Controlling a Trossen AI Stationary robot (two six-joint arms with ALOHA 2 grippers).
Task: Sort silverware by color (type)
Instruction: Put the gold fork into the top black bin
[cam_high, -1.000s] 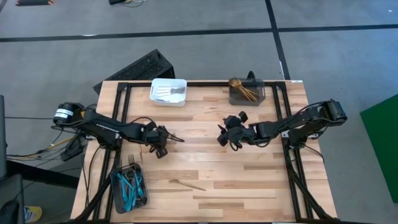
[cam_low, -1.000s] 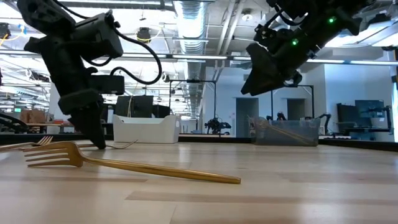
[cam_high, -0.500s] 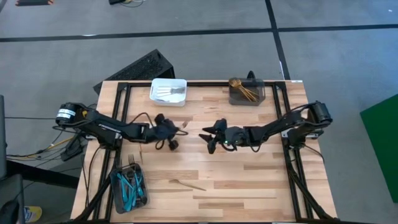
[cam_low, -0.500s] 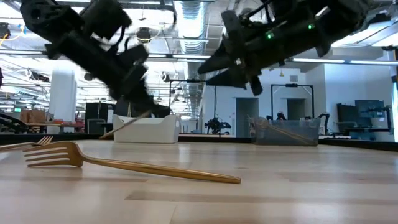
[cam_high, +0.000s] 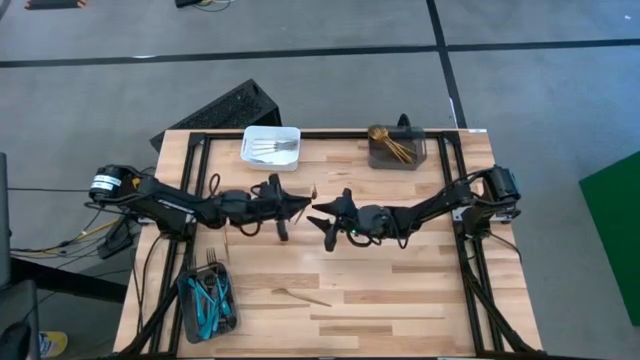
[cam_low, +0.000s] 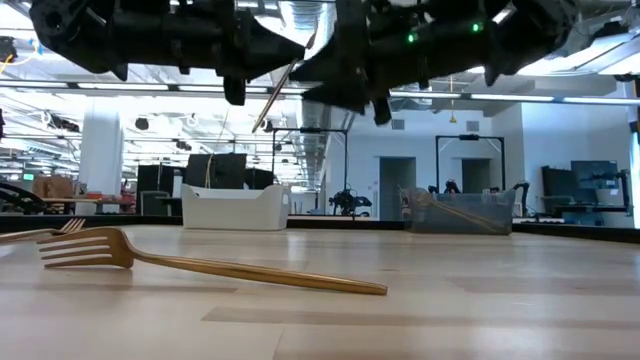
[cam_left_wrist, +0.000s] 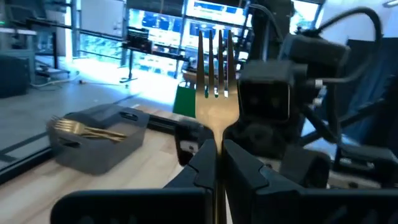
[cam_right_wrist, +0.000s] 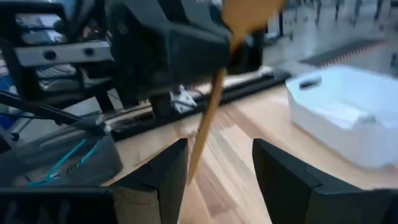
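Bins already hold sorted pieces. My left tool (cam_high: 300, 203) is clamped on a gold fork (cam_left_wrist: 216, 93) above mid-desk; right tool (cam_high: 318, 216) gapes beside it. Another gold fork (cam_low: 200, 264) waits on the desk (cam_high: 420, 290).

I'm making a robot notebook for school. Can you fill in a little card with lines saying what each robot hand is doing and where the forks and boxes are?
left gripper: shut on a gold fork, lifted above mid-table
right gripper: open, facing the held fork
second gold fork: lying on the table's near part
white bin: far edge, silver pieces inside
grey bin: far edge, gold pieces inside
dark bin: near left corner, blue-handled pieces inside
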